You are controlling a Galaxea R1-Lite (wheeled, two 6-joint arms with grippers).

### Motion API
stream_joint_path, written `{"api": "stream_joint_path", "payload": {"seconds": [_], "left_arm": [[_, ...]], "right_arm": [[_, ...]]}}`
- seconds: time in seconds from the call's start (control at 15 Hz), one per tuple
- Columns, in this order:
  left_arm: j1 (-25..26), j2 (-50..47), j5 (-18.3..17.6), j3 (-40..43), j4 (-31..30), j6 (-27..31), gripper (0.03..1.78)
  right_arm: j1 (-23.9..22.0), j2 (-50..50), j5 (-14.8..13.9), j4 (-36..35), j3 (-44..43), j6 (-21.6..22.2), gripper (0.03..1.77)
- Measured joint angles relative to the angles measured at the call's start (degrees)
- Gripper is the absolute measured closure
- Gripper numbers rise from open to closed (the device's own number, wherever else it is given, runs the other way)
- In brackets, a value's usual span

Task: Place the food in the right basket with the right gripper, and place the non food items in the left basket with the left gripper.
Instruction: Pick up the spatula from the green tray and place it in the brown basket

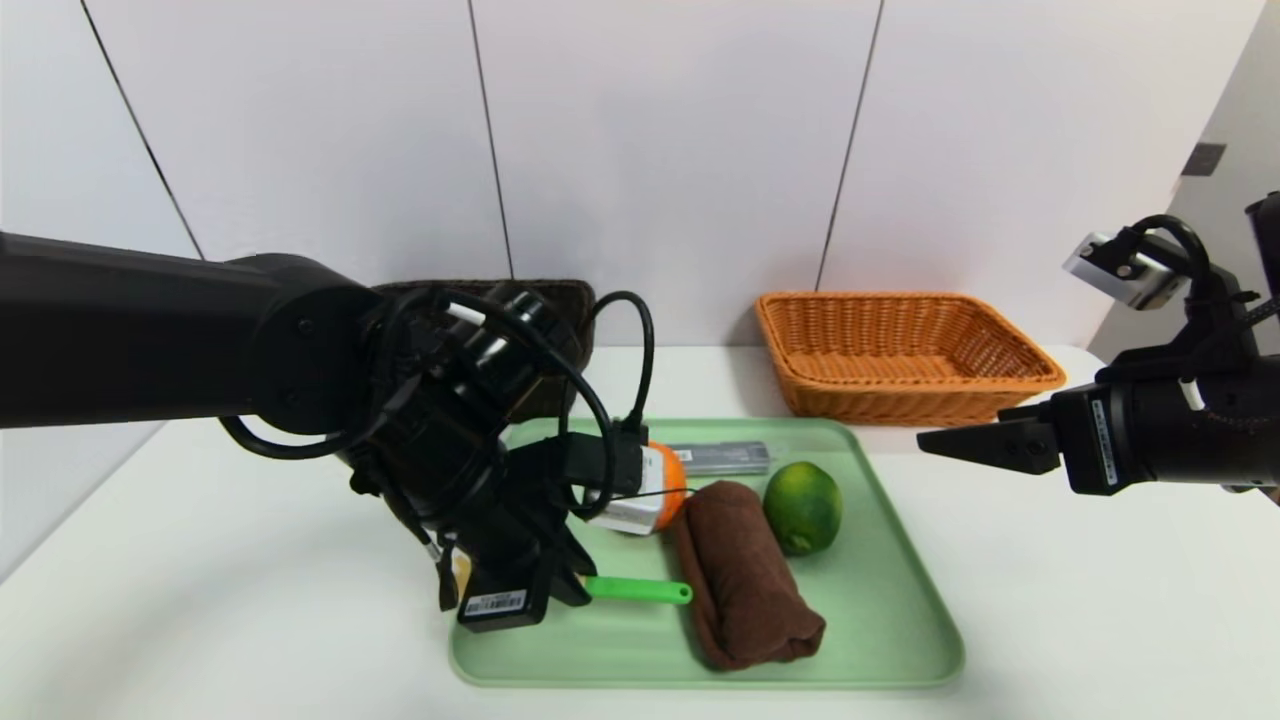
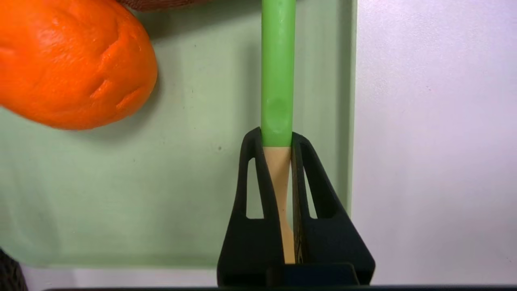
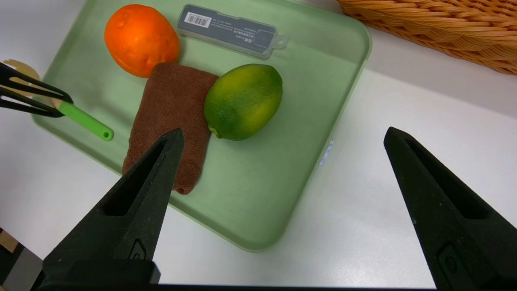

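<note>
A: What's the left hand (image 2: 277,139) got?
B: It's clamped on a green-handled utensil (image 2: 277,72) above the green tray (image 2: 181,182).
A: Anything nearby?
B: An orange (image 2: 72,60), apart from it; white surface (image 2: 436,141) beside.

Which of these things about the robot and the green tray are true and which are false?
1. The left gripper is shut on the green-handled utensil. True.
2. The right gripper is holding the lime. False: it is open and empty, off to the tray's right side, and the lime lies on the green tray.
3. The orange is already in the orange wicker basket. False: it is still on the tray.
4. The brown towel lies on the tray, touching the lime. True.
5. The clear plastic case sits on the tray beyond the lime and orange. True.
</note>
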Motion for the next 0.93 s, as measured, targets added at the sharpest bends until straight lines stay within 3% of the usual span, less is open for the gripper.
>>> {"api": "stream_joint_path", "payload": {"seconds": [0.33, 0.53, 0.93], "left_arm": [[4.3, -6.1, 0.4, -0.2, -0.8, -0.8, 1.67], [9.0, -9.3, 0.3, -2.0, -2.5, -4.6, 1.67], [19.3, -8.1, 0.5, -17.5, -2.6, -6.0, 1.67]], "right_arm": [[0.0, 0.0, 0.0, -0.1, -0.2, -0.1, 0.09], [-0.1, -0.3, 0.0, -0.1, -0.4, -0.1, 0.09], [0.4, -0.7, 0.1, -0.2, -0.7, -0.4, 0.09]]}}
